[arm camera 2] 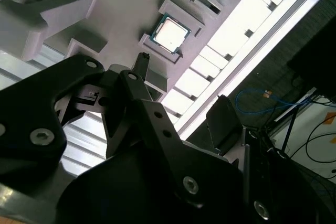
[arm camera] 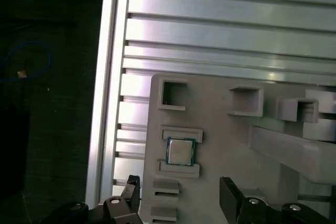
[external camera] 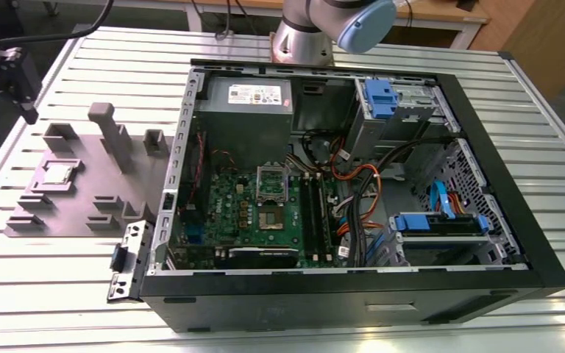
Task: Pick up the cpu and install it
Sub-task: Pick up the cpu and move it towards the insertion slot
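Step in hand: the approach for the pick, with nothing lifted yet. Your gripper [arm camera: 178, 190] stands partly open and empty, hanging over the grey fixture tray [arm camera: 220, 129]. The cpu [arm camera: 180, 151] lies flat in its tray recess, just beyond the fingertips [arm camera: 131, 190], in line with the gap between them and untouched. In my judgement the grasp requires you to centre over the chip, square to its edges, and clear the recess walls.
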Robot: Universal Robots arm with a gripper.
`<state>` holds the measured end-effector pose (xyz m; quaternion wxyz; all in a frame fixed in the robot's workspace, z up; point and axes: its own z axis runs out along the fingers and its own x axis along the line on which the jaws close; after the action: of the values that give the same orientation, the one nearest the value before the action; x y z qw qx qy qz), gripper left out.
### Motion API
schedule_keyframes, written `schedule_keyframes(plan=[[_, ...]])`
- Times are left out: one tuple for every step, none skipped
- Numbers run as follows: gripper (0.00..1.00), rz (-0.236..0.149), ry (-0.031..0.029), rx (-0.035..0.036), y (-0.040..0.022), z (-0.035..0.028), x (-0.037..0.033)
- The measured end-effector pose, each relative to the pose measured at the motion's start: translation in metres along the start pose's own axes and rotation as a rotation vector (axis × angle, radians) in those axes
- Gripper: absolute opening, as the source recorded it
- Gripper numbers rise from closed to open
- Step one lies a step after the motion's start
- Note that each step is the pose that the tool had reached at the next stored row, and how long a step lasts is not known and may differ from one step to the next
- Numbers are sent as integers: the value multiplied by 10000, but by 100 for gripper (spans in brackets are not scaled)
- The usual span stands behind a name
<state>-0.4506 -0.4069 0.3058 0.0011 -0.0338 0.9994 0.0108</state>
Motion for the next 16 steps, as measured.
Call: schedule_keyframes(plan=[[71,0,0,0,0,18,0],[71,0,1,0,-1,37,0],[71,0,0,0,-1,56,0],[71,-1,0,0,-2,74,0],[71,0,1,0,-2,91,0],[71,0,2,0,-3,109,0],[71,-1,1,0,-3,128,0],[71,-1,1,0,-3,147,0],[71,-1,1,0,-4,165,0],[71,-1,1,0,-4,182,0],[71,0,1,0,-5,201,0],[71,1,1,0,-5,218,0],[71,1,1,0,-5,236,-2],[71,2,1,0,-6,256,-4],[71,2,0,0,-7,274,-10],[71,1,0,0,-8,292,-17]])
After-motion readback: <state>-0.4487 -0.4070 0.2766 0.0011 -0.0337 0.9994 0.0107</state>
